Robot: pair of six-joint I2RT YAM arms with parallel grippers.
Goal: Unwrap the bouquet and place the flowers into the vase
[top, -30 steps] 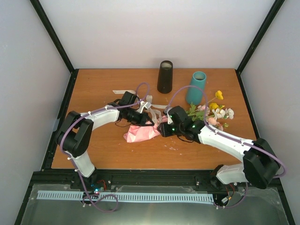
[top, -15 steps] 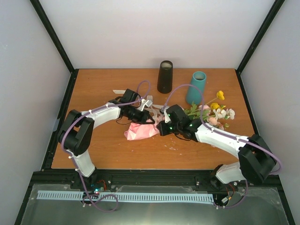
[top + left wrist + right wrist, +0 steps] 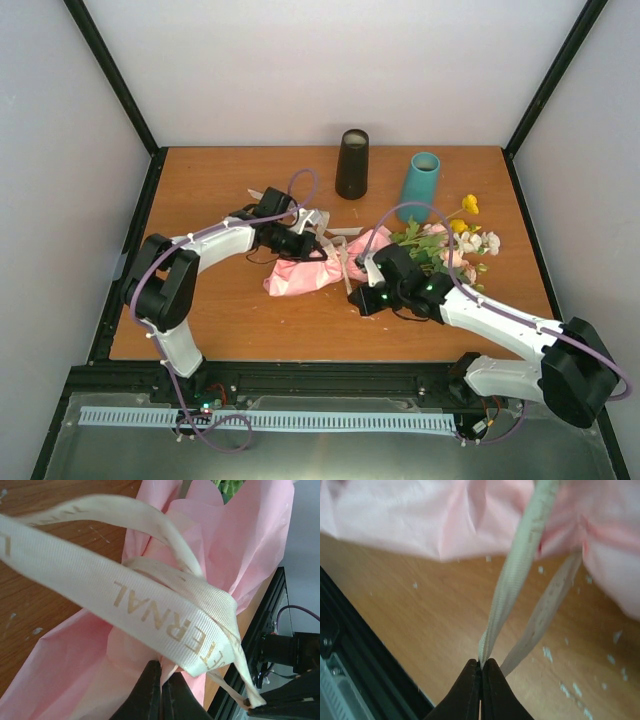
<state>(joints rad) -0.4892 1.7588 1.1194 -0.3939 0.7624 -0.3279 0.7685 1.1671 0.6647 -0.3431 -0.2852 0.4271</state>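
**Both pincers shut at the bouquet; R one has the ribbon**

The bouquet (image 3: 372, 243) lies flat near the middle of the brown wooden table (image 3: 220, 310). Its flowers (image 3: 462, 240), w/ pink, yellow & white heads on green stems, are at the 3 o'clock end. The pink crinkly paper sheet (image 3: 298, 280) is at the 9 o'clock end & rests on the table. A beige woven ribbon (image 3: 150, 605) w/ gold letters goes round the paper. Loose bits of it lie on the table toward 11 o'clock.

L pincer (image 3: 161, 680): it sits at the paper's 12 o'clock side. Its two tips are pressed together, right under the ribbon loop & against the paper. Can't tell if paper or ribbon is caught btw them.

R pincer (image 3: 481, 666): it is at 6 o'clock of the bouquet, low over the table. Its tips are together & clamped on one thin strand of the ribbon. That strand runs straight from the paper to the tips. A 2nd strand hangs just beside it, outside the tips. Small white specks (image 3: 547, 654) dot the table there.

The tall teal vase (image 3: 420, 185) stands upright at 12 o'clock of the flowers, near them. A dark tube-shaped cup (image 3: 352, 165) stands at the vase's 9 o'clock, a bit apart.
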